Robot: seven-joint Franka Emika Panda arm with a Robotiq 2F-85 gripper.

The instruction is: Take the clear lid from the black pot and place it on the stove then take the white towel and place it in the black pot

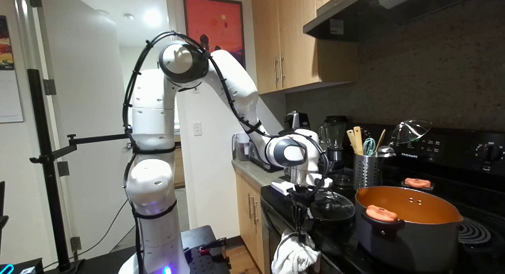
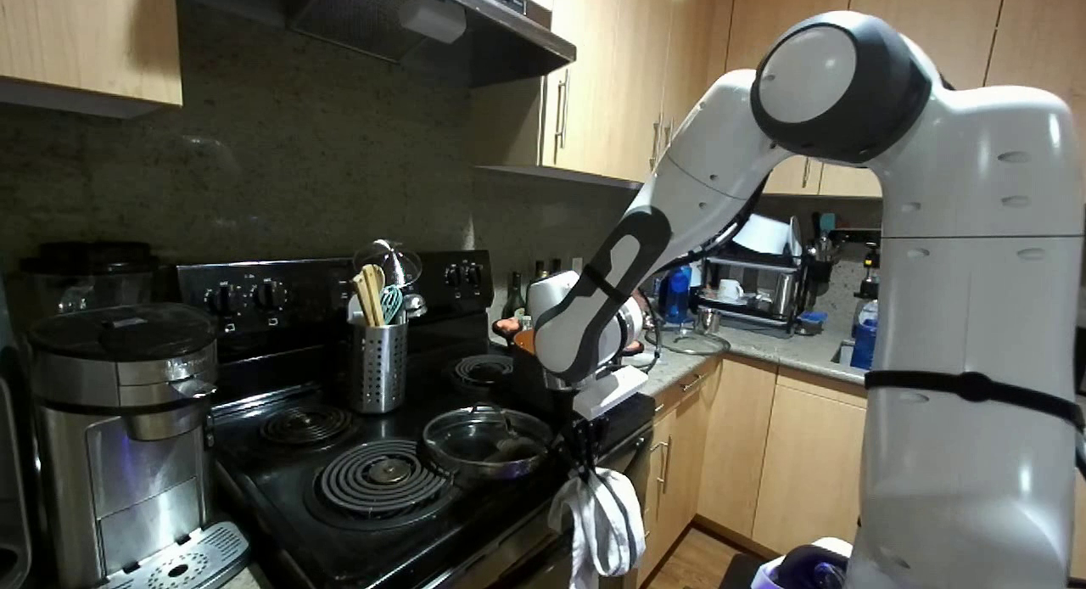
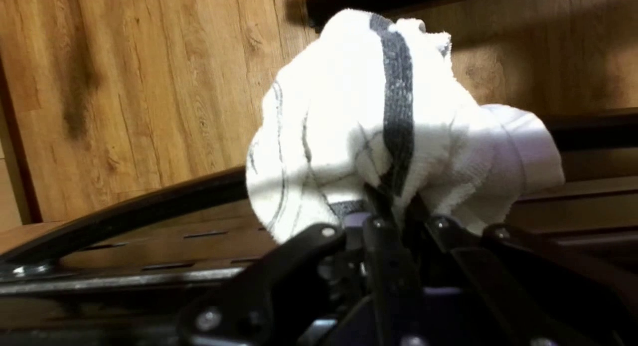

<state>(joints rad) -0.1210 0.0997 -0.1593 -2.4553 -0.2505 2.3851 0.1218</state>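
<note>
Gripper point(image 3: 398, 206) fills the wrist view foreground, jaws clamped on the bunched white towel point(image 3: 349, 116), by my read. It hangs at the oven handle point(image 3: 149, 204); can't tell if looped over. Clear lid point(image 1: 333, 206) already on the stove point(image 1: 337, 235). Black pot point(image 1: 410, 242) stands rightward of my jaws in an exterior view, rim above the towel: I'd lift, then cross.
</note>
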